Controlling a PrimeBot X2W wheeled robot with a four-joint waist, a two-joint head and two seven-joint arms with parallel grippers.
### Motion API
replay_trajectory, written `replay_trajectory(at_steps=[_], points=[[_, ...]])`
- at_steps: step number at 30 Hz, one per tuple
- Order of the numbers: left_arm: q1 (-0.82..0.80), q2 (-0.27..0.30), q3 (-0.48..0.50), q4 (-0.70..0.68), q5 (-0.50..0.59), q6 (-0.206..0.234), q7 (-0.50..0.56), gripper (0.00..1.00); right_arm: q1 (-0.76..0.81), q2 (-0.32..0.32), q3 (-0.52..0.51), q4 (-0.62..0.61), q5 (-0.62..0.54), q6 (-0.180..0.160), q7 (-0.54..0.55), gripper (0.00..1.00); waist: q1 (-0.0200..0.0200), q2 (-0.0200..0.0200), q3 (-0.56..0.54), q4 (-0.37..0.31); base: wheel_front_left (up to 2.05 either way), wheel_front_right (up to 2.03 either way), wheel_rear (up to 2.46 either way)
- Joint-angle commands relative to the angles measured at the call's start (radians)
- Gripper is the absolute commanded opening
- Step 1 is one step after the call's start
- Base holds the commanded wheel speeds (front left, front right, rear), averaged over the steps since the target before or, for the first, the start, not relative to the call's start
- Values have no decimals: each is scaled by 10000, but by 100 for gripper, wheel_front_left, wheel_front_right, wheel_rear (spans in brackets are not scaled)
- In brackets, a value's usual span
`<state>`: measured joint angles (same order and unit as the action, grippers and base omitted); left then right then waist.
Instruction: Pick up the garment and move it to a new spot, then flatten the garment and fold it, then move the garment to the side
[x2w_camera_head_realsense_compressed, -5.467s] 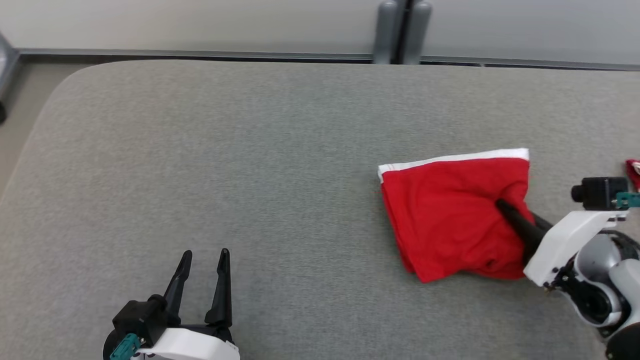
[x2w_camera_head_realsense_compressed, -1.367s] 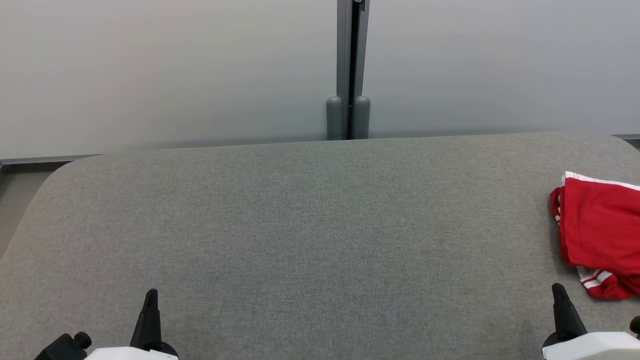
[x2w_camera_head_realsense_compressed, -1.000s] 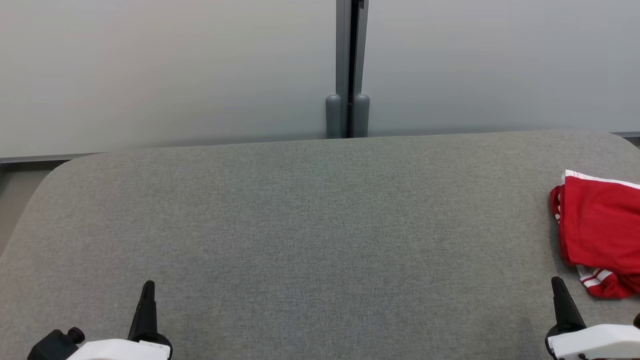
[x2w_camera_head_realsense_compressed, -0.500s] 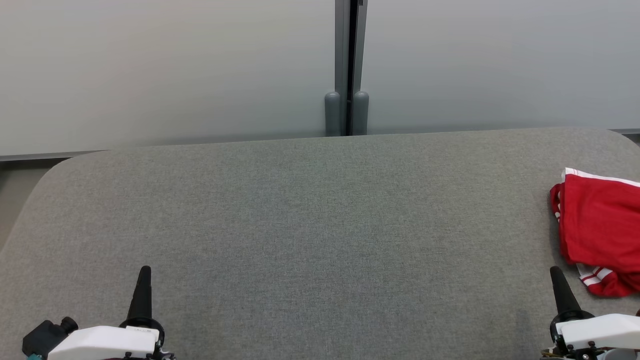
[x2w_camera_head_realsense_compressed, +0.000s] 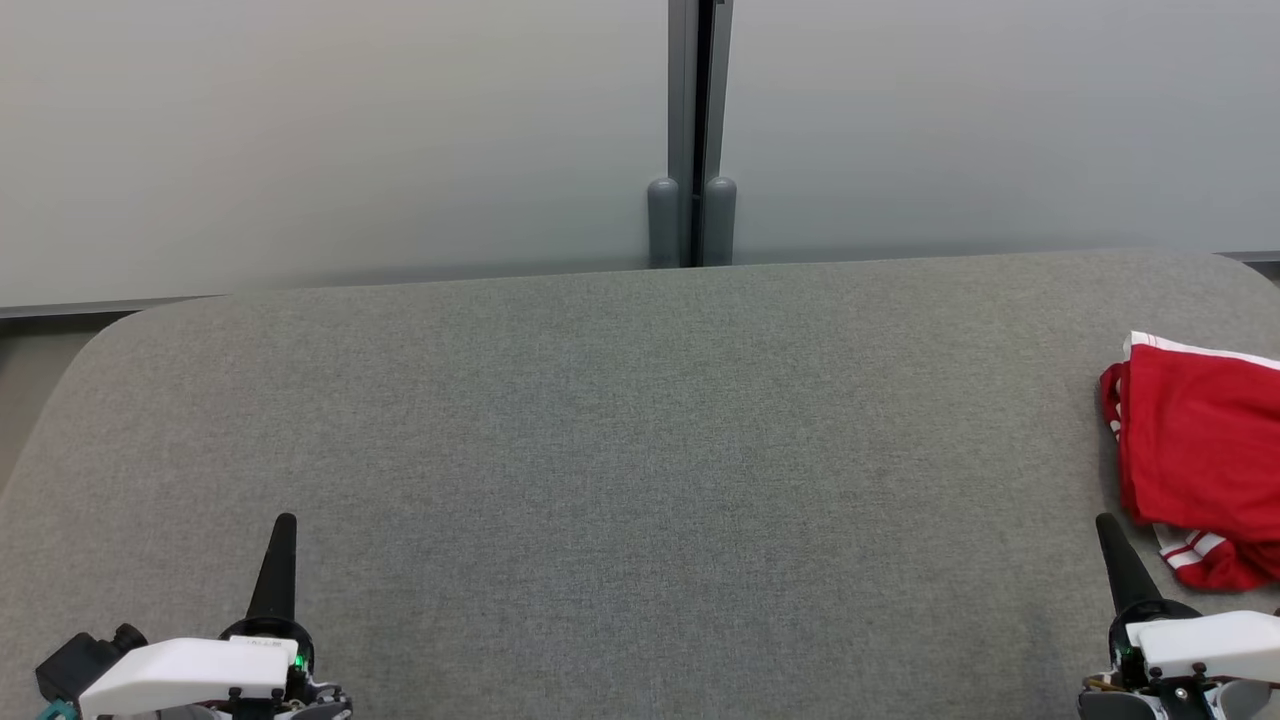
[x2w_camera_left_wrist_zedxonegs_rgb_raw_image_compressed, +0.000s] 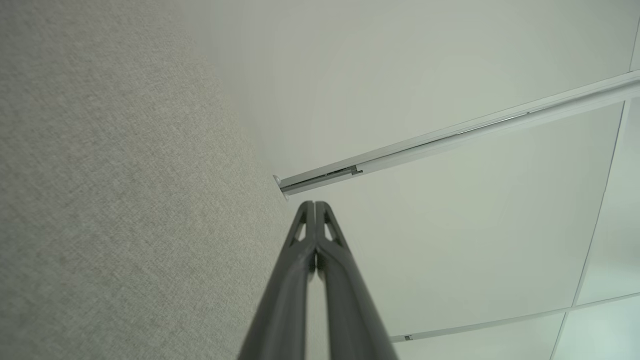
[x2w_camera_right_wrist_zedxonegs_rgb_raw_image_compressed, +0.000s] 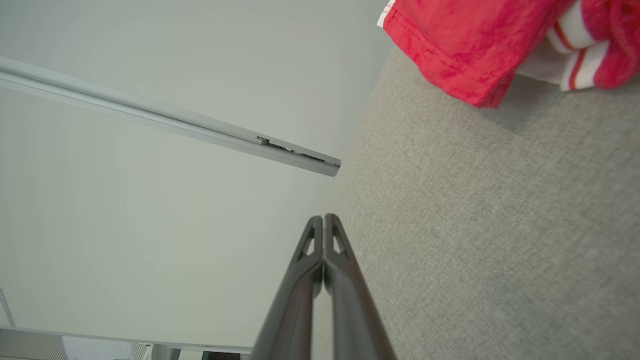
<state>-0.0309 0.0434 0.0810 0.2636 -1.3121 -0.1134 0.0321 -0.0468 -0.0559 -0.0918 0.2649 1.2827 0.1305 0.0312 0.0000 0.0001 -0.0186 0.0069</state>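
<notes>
Start at your lower left. The left claw (x2w_camera_head_realsense_compressed: 283, 525) stood spread a few seconds ago and is now pressed together, empty, with its tip over bare bench (x2w_camera_head_realsense_compressed: 640, 450). The left wrist view shows its two fingers (x2w_camera_left_wrist_zedxonegs_rgb_raw_image_compressed: 300, 270) meeting along their length with nothing between them.

The head camera has lifted since then, so the shift of the whole picture is not a move of the things. The middle of the bench carries nothing.

At the lower right, the right claw (x2w_camera_head_realsense_compressed: 1105, 525) was buried in the cloth and has come clear. It too is pressed shut and touches nothing.

Just beyond it, the red garment (x2w_camera_head_realsense_compressed: 1195, 450) lies folded at the bench's right end, white-striped trim showing at its near corner. With both claws away, you can judge the set-aside step done.
</notes>
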Motion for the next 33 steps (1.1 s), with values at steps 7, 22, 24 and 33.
replay_trajectory(at_steps=[7, 22, 24, 33], points=[[-372, 69, 122, -122, -675, -96, 182, 0, -281, -19, -92, -143, 758, 4, 211, 0, 0, -1, 36, -11, 0, 0, 0], [-614, 80, 228, -163, -1760, -138, 485, 0, -461, 9, -162, -178, 1953, 4, 519, 0, 0, -1, 113, -36, 0, 0, 0], [-652, 82, 245, -169, -1901, -147, 537, 0, -481, 13, -170, -178, 2105, 4, 555, 0, 0, -1, 123, -39, 0, 0, 0], [-740, 87, 296, -178, -2420, -184, 673, 0, -561, 29, -201, -196, 2671, 4, 708, 0, 0, -1, 164, -52, 0, 0, 0]])
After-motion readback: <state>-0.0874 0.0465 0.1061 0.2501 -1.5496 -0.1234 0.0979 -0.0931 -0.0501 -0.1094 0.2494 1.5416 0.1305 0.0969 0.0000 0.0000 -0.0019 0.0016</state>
